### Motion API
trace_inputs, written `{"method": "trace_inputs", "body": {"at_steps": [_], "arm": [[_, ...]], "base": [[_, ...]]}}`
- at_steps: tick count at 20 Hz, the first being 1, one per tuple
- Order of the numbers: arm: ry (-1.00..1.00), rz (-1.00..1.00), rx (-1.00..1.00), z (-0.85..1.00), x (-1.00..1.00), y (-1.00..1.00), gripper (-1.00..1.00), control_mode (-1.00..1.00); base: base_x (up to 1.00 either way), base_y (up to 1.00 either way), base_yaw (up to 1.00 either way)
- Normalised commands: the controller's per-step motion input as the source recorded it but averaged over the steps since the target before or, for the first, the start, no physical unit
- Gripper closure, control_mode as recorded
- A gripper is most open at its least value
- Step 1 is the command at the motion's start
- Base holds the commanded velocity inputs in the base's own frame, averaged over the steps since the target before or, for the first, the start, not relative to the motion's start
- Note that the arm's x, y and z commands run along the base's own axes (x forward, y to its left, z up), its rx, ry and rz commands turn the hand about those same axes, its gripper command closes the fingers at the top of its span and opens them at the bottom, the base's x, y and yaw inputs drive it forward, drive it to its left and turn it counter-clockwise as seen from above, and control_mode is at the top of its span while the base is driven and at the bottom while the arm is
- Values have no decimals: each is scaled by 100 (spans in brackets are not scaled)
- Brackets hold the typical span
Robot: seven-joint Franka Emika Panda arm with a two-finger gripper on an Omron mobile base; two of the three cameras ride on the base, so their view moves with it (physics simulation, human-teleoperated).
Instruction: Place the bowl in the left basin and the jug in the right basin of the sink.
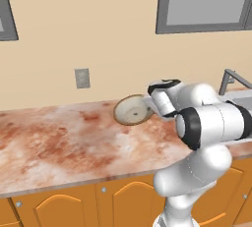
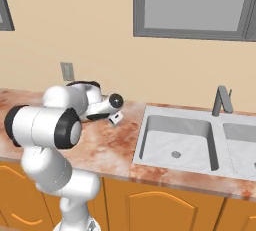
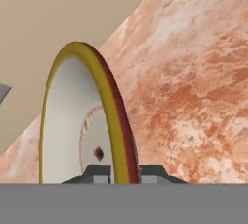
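You have the bowl [image 1: 132, 110] by its rim: in the hand view the two finger tips of the gripper [image 3: 124, 173] stand one on each side of the yellow-brown rim, closed down to just its thickness. From the left base view the bowl is tilted up on edge over the marbled counter [image 1: 59, 137], its hollow facing the camera; whether its lower edge touches the counter you cannot tell.

Treat it as stiff and brittle — a glazed-looking dish that will not give under the pads but may well slip. An edge pinch on a wide, shallow bowl puts most of its weight out to one side of the fingers, so expect it to want to swing or rotate in the grip when you move quickly. Carry it slowly and keep the wrist steady.

The sink [image 2: 150, 112] lies to the right along the counter, faucet [image 2: 221, 100] at the back. The left basin [image 2: 175, 142] is the nearer one — lower the bowl gently onto its floor.
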Motion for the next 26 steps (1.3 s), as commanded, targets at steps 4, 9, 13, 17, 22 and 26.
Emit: {"method": "trace_inputs", "body": {"at_steps": [4,9,13,17,22,26], "arm": [[0,-36,16,1,-4,-43,100,-100],[0,-26,13,0,-1,-67,100,-100],[0,-13,18,0,-1,-78,100,-100],[0,-2,25,0,0,-83,100,-100],[0,0,23,0,-9,-82,100,-100],[0,-1,4,1,-7,-64,100,-100]], "base": [[0,0,0],[0,0,0],[0,0,0],[0,0,0],[0,0,0],[0,0,0]]}}
